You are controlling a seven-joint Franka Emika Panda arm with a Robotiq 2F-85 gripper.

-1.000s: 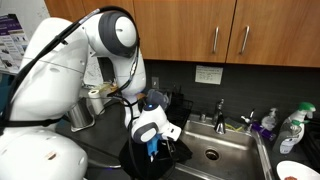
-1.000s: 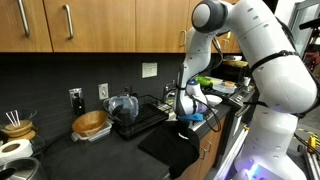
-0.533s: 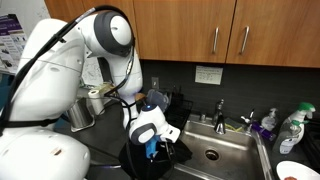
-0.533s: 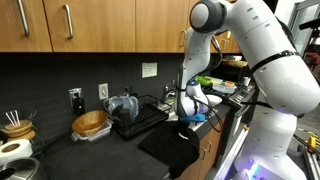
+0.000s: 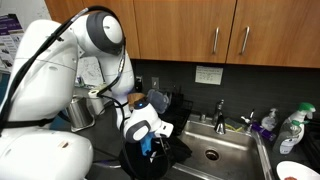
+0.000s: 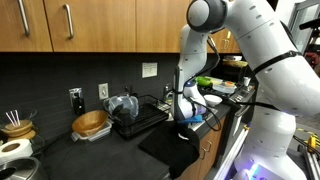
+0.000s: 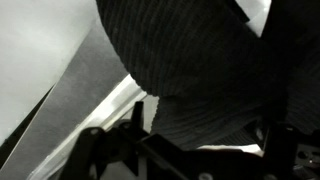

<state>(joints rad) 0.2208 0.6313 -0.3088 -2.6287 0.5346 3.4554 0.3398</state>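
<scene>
My gripper (image 5: 150,150) hangs low over a black ribbed mat (image 5: 152,166) on the counter to the left of the sink. It also shows in an exterior view (image 6: 190,122), just above the mat (image 6: 168,148). In the wrist view the mat's dark ribbed cloth (image 7: 210,60) fills most of the picture, very close. The two fingers stand wide apart at the bottom, so the gripper (image 7: 205,140) is open. Whether the fingertips touch the cloth is not clear.
A steel sink (image 5: 228,152) with a faucet (image 5: 220,110) lies beside the mat, with soap bottles (image 5: 290,128) behind it. A metal pot (image 5: 80,112) stands at the back. A dish rack (image 6: 140,115) and a wooden bowl (image 6: 90,124) sit along the wall.
The arm has leaned and the gripper has shifted slightly sideways, away from the sink, still low over the mat. The fingers look unchanged.
</scene>
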